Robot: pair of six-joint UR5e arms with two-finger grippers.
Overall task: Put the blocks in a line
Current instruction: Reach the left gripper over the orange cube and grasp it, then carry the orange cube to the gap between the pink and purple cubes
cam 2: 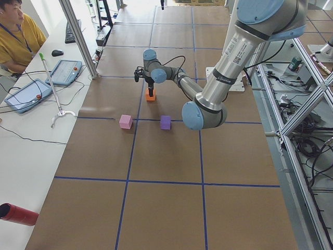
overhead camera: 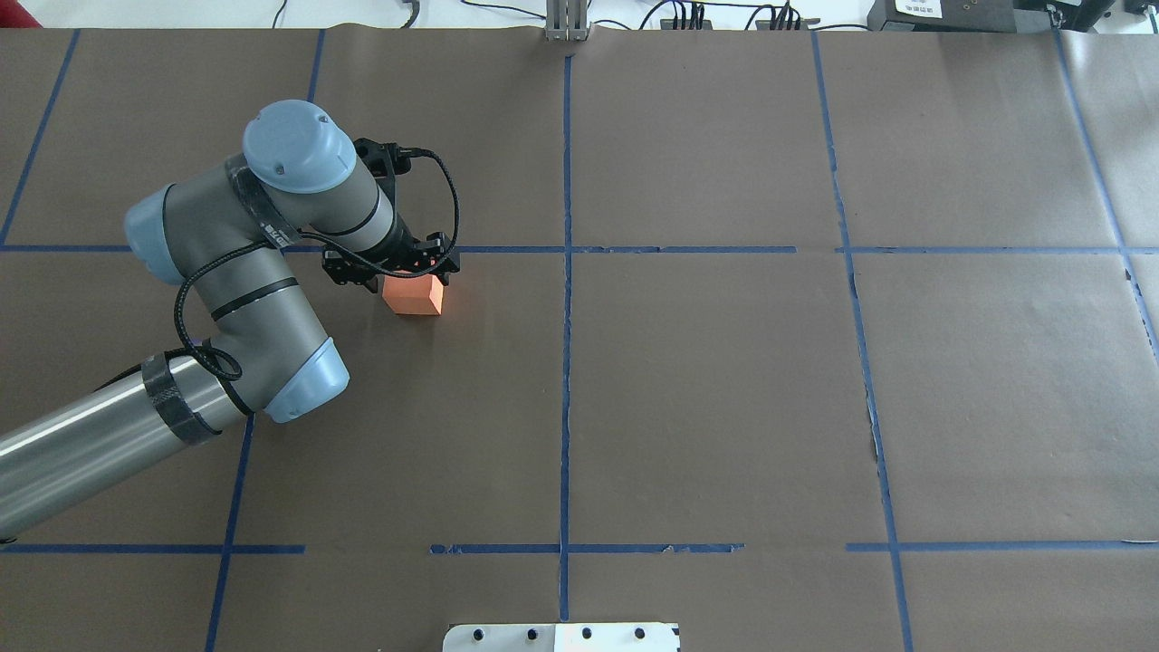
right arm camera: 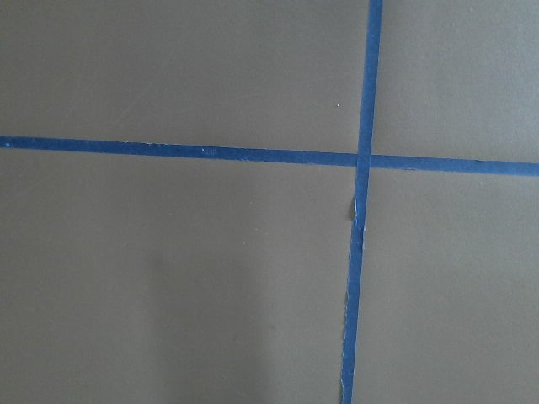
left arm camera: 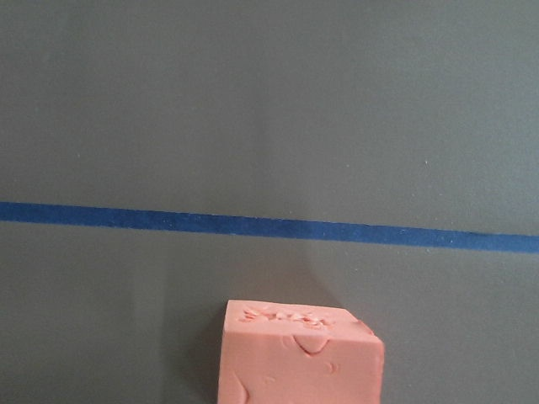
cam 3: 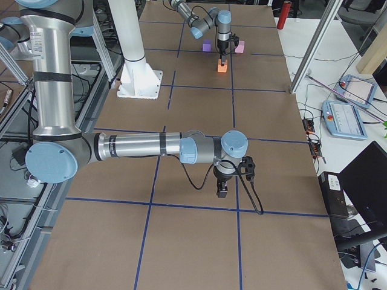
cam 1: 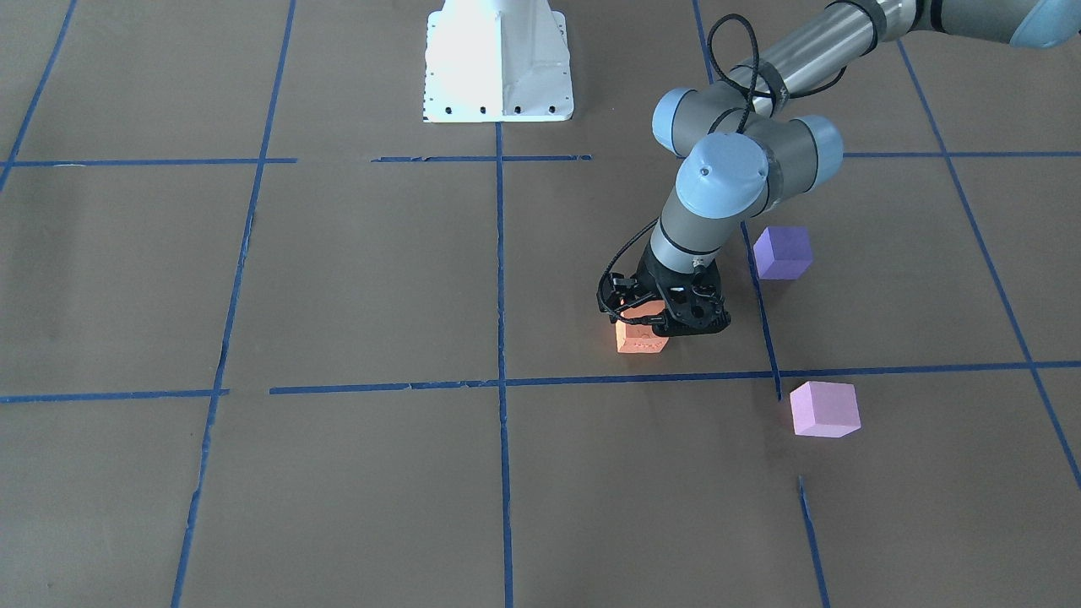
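Note:
The orange block (cam 1: 639,339) with small dents sits low at the table, just short of a blue tape line; it fills the bottom of the left wrist view (left arm camera: 299,358). My left gripper (cam 1: 649,321) stands straight over it, its jaws still above the block and wide open. The violet-purple block (cam 1: 783,252) lies beyond the arm. The pale pink block (cam 1: 824,409) lies across the tape line from it. My right gripper (cam 3: 222,190) shows only in the exterior right view, far from the blocks; I cannot tell whether it is open or shut.
The white robot base (cam 1: 498,63) stands at the table's robot side. Blue tape lines (cam 1: 502,382) divide the brown table (cam 1: 338,279) into squares. An operator (cam 2: 18,36) sits at a side desk with tablets. A red cylinder (cam 2: 18,214) lies at the table's edge.

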